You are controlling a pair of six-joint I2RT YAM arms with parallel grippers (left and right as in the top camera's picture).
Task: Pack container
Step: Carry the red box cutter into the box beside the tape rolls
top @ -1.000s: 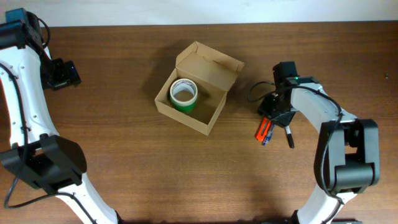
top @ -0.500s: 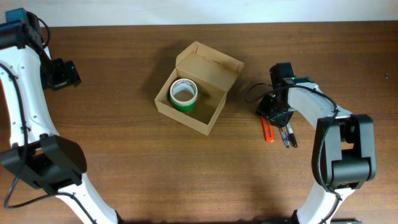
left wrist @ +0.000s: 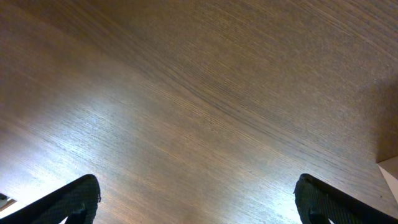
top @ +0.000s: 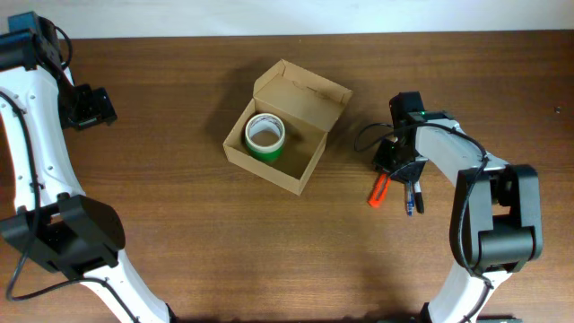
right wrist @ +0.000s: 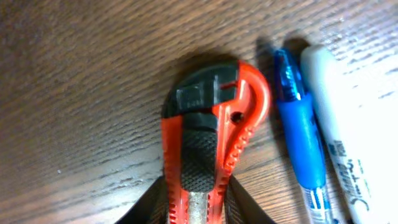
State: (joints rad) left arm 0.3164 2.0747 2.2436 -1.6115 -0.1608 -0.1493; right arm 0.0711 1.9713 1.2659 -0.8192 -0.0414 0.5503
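Right gripper [top: 393, 172] is down on the orange utility knife [right wrist: 205, 137], fingers [right wrist: 149, 202] pinched narrow against both sides of its handle. And there's the change! Half a second ago the knife lay pointing toward 6 o'clock alongside the blue pen [right wrist: 301, 124] and white marker [right wrist: 339, 124]; now its far end has swung out toward 7 o'clock, fanning away from them. That reads as a real grip rather than a hover, and it looks like the knife is being separated for the lift. The pen and marker sit on the table at the knife's 3 o'clock in the wrist view. The cardboard box [top: 260, 169] waits, lid up, off toward 10 o'clock from the gripper, with a green tape roll [top: 265, 135] already inside. Left gripper [top: 94, 106] is parked far out at 9 o'clock, fingers spread wide, holding nothing.
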